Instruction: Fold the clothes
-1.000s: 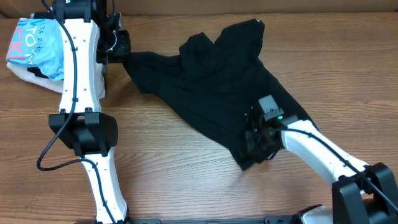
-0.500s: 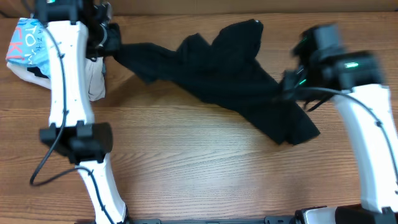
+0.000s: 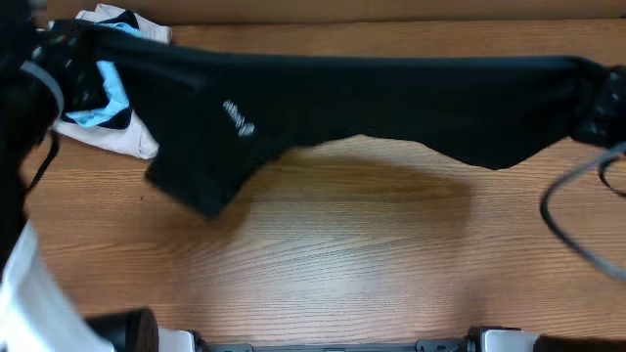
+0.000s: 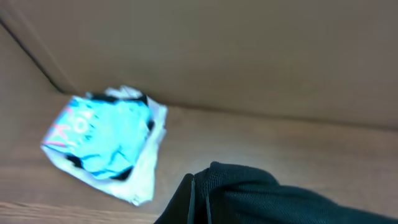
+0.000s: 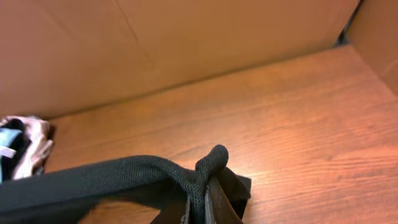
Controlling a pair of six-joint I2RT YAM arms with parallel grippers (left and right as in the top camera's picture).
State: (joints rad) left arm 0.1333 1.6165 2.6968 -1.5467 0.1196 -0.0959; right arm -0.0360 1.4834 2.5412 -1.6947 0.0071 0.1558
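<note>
The clothes (image 3: 391,98), a plain black garment, hang stretched in a wide band across the overhead view, lifted above the wooden table (image 3: 342,264). A small white tag (image 3: 238,117) shows on the left part, and a loose corner droops at lower left. In the left wrist view my left gripper (image 4: 199,188) is shut on a bunched black edge (image 4: 261,193). In the right wrist view my right gripper (image 5: 199,196) is shut on the opposite end of the fabric (image 5: 124,174). In the overhead view both grippers are blurred at the far edges.
A light blue printed garment (image 3: 98,83) lies on a beige one (image 3: 122,142) at the table's back left, also in the left wrist view (image 4: 102,140). A cardboard wall (image 5: 186,43) runs along the back. A dark cable (image 3: 562,220) loops at the right.
Both arms have risen and pulled apart. The black garment, which lay crumpled on the table, is now lifted and stretched out between the grippers.
</note>
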